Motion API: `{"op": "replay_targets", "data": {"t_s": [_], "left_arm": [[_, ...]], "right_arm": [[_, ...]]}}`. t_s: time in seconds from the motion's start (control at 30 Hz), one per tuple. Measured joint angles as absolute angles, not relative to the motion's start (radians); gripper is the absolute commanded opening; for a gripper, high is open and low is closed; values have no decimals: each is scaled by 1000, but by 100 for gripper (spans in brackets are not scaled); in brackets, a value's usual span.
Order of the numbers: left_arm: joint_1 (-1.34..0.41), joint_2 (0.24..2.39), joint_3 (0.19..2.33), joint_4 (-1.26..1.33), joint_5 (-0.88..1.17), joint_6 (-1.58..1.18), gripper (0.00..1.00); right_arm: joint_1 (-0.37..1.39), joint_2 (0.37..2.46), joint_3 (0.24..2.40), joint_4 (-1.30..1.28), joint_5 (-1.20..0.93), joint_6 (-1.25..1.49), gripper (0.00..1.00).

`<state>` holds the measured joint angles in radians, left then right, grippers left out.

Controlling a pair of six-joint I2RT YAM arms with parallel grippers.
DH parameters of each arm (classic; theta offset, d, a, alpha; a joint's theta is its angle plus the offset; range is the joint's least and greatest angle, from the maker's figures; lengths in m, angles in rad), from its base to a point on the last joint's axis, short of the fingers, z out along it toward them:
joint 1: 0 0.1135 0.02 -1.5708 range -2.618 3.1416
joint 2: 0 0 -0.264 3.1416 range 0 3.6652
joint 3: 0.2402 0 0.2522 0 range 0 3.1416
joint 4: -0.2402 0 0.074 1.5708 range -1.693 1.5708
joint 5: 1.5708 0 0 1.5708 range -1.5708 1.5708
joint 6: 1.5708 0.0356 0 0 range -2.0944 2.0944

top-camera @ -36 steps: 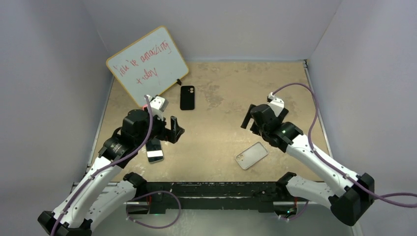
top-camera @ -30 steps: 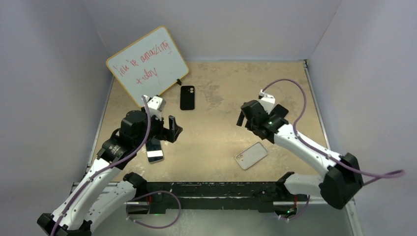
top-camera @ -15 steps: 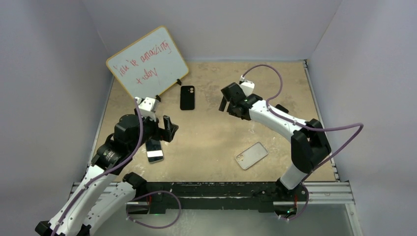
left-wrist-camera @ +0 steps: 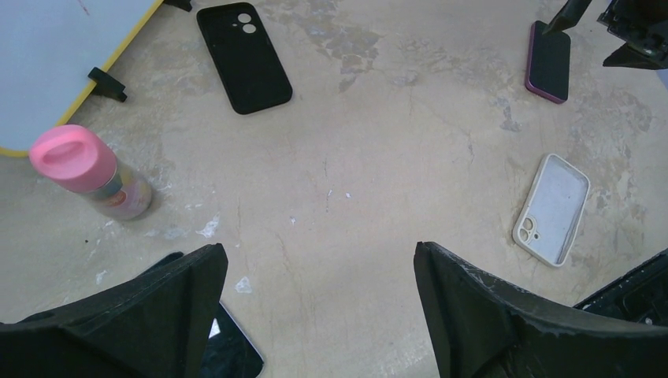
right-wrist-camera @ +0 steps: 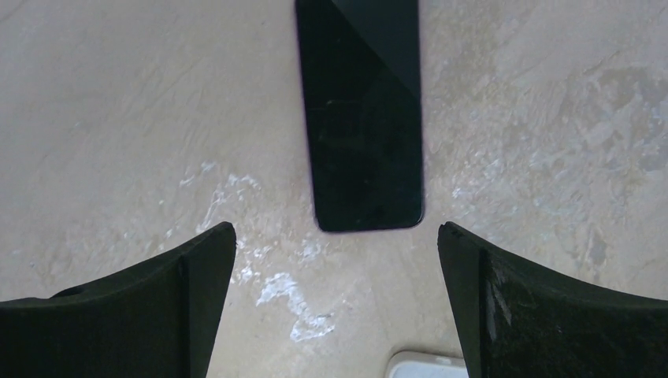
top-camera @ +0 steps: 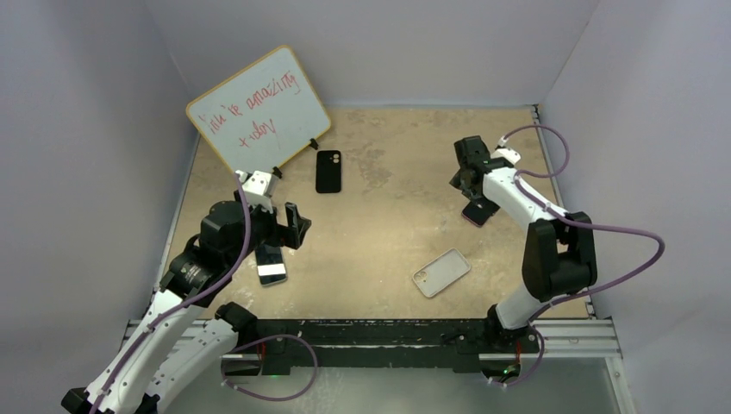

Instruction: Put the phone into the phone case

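Note:
The phone [top-camera: 271, 266] lies screen up at the near left, black with a thin white rim. In the left wrist view only its corner [left-wrist-camera: 232, 352] shows, beside my left finger. The phone case [top-camera: 328, 171] lies flat at the back middle, matte black with a camera cutout; it also shows in the left wrist view [left-wrist-camera: 243, 57]. My left gripper [top-camera: 297, 226] is open and empty, above and just right of the phone; its fingers frame bare table [left-wrist-camera: 319, 260]. My right gripper [top-camera: 467, 183] is open and empty at the far right, away from both.
A second black-screened phone with a purple rim [top-camera: 478, 213] lies just ahead of my right gripper [right-wrist-camera: 337, 236]. A whitish-beige phone [top-camera: 440, 272] case lies near front middle. A whiteboard [top-camera: 257, 112] leans at the back left. A pink-capped bottle [left-wrist-camera: 87, 169] stands near it.
My right arm moved lower over the table's right side and now hangs over the purple-rimmed phone, which has come into view. My left arm drew back slightly and stays open.

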<state>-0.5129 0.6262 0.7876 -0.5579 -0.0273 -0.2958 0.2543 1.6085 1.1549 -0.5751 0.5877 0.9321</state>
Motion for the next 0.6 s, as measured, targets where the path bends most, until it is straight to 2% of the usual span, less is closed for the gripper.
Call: {"op": "replay_targets", "data": {"t_s": [0.6], "left_arm": [[-513, 628, 788, -564, -33, -296, 93]], "right_arm": [[110, 1759, 1138, -500, 498, 891, 99]]}}
